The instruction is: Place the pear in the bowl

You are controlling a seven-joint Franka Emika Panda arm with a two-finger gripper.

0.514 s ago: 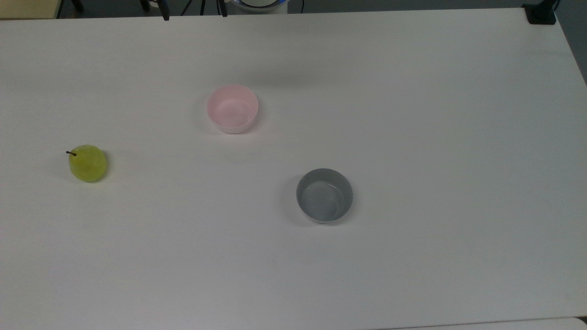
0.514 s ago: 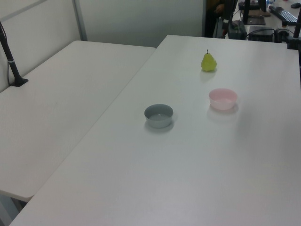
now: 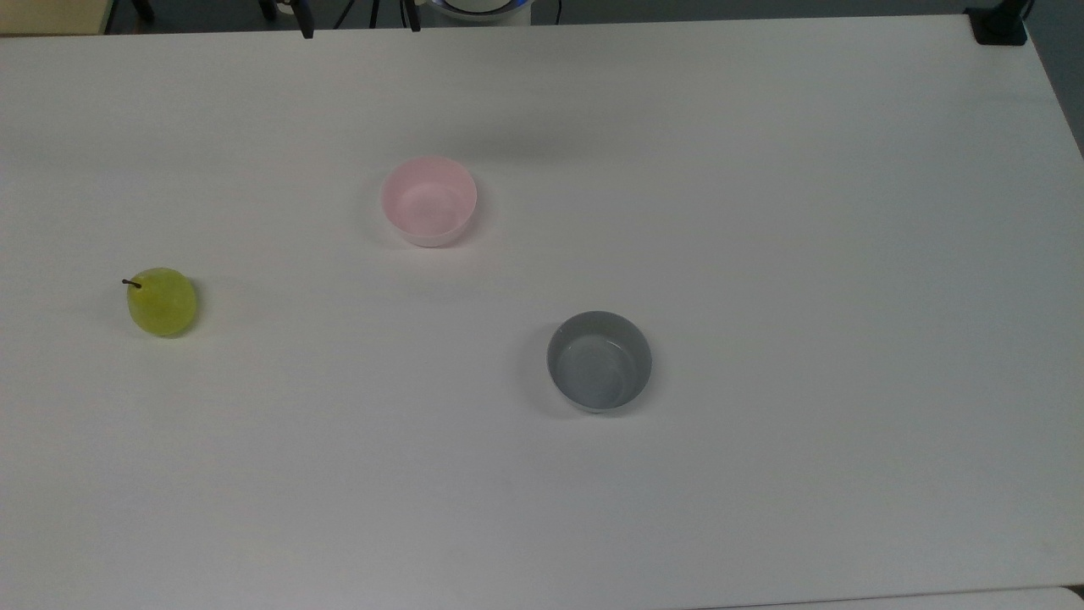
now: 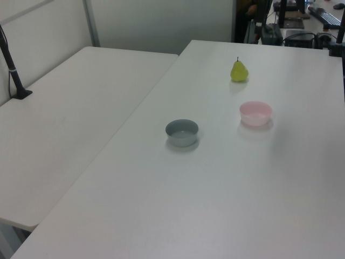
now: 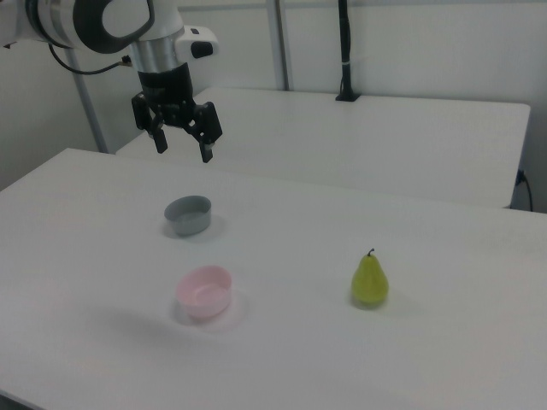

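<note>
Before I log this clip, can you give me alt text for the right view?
A robot arm's end effector hangs open above a white table, holding nothing. Below it stands a grey bowl, with a pink bowl nearer the camera. An upright yellow-green pear stands apart on the right view's right.

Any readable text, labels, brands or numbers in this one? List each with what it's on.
None: no readable text anywhere.
The pear, the pink bowl and the grey bowl are plain, with no marks.
The table carries no print.
The arm's tool, open above the table, shows no legible label.
</note>
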